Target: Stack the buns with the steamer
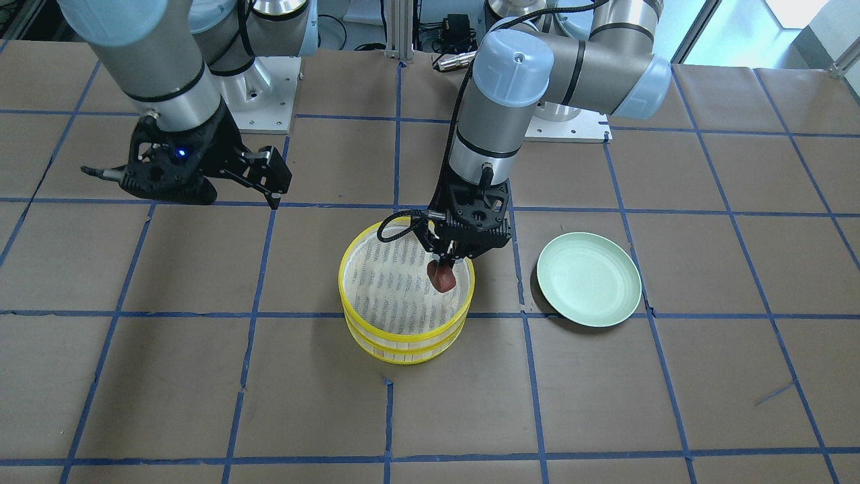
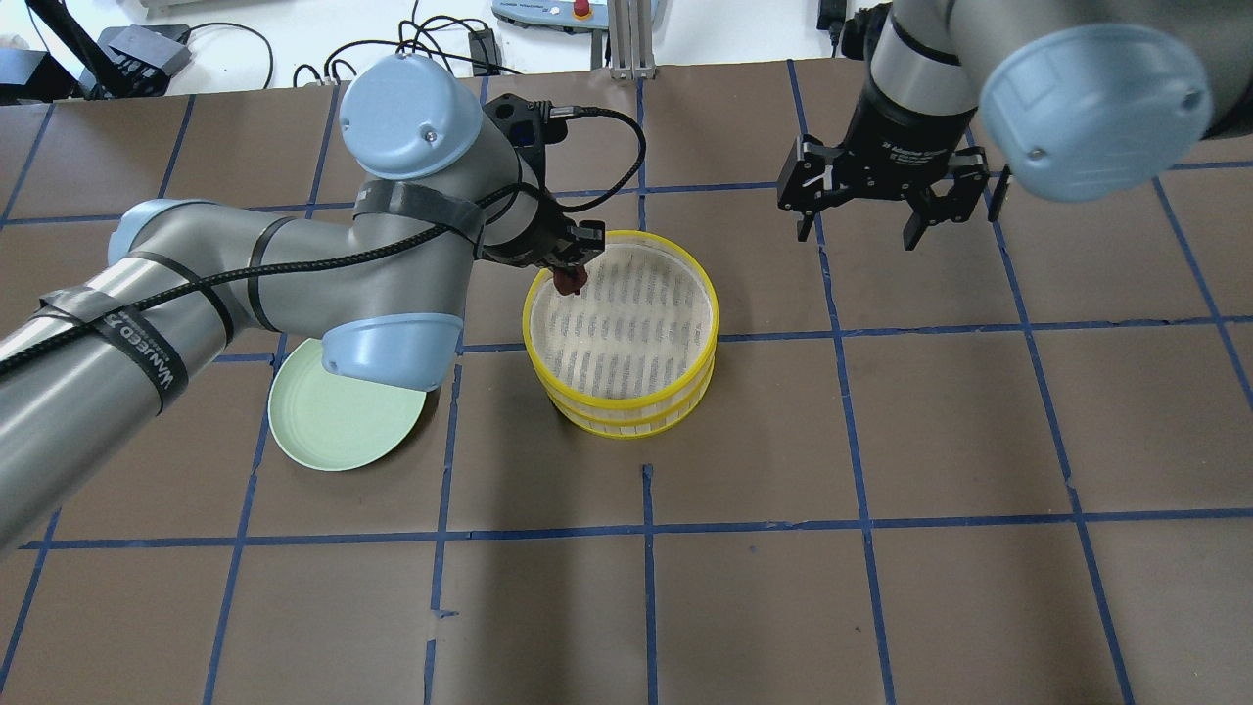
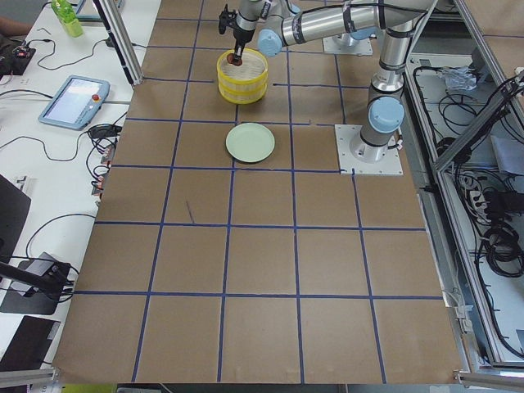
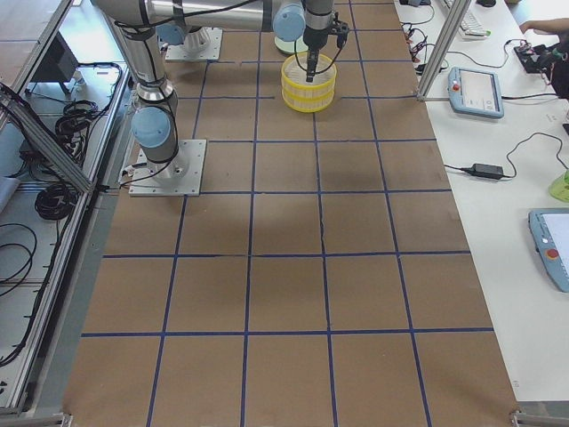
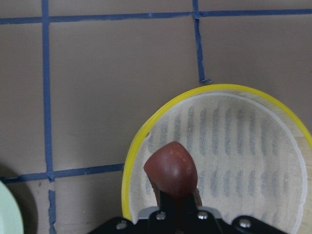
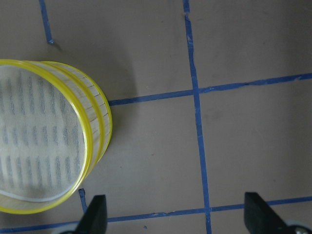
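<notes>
Brown bun [image 5: 170,168] clamped in left gripper [image 1: 447,259], hanging just inside far-left rim of top steamer tier [image 1: 403,334]. Risk: released this close to rim, rounded bun rolls or bounces over edge toward plate [image 1: 605,302]. Right gripper [image 2: 859,233] spread wide, well apart, far right.

Robotics lab, grid-taped table [image 2: 744,587], teach pendant [image 3: 74,101], cables [image 3: 495,233]
</notes>
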Controlling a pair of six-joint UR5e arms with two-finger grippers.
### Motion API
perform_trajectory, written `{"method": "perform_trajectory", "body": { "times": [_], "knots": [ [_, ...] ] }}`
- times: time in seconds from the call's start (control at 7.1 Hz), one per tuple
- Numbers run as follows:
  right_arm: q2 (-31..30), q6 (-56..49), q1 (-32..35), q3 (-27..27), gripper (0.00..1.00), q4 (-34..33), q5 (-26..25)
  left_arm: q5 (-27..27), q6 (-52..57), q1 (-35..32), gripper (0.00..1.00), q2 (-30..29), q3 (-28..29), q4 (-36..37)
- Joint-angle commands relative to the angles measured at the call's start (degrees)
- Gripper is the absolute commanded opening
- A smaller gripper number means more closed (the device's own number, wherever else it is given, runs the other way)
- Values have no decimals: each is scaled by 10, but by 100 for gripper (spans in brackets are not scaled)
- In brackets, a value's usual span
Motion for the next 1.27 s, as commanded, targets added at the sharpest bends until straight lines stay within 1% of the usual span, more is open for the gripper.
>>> {"method": "perform_trajectory", "body": {
  "times": [0.0,0.14,0.28,0.42,0.56,0.7,0.85,0.99,1.13],
  "knots": [
    [-36,-10,-5,4,100,32,-7,0,-13,-3,100,-1,-2,7],
    [-40,-48,-2,7,100,32,-18,4,-9,-2,100,7,-3,2],
    [-40,-56,-1,2,100,32,-19,7,-7,-2,100,12,-1,-3],
    [-40,-70,-4,1,100,32,-20,13,-3,-1,100,28,8,-32],
    [-41,-73,-4,1,100,31,-20,39,14,17,100,75,13,-113],
    [-41,-72,-5,1,100,32,-20,43,92,53,100,108,20,-187],
    [-41,-78,-4,0,100,31,-20,42,159,98,100,121,34,-219],
    [-41,-82,-5,0,100,30,-20,41,183,133,100,131,59,-264],
    [-41,-81,-5,0,100,31,-20,40,195,164,100,134,111,-342]
  ]
}}
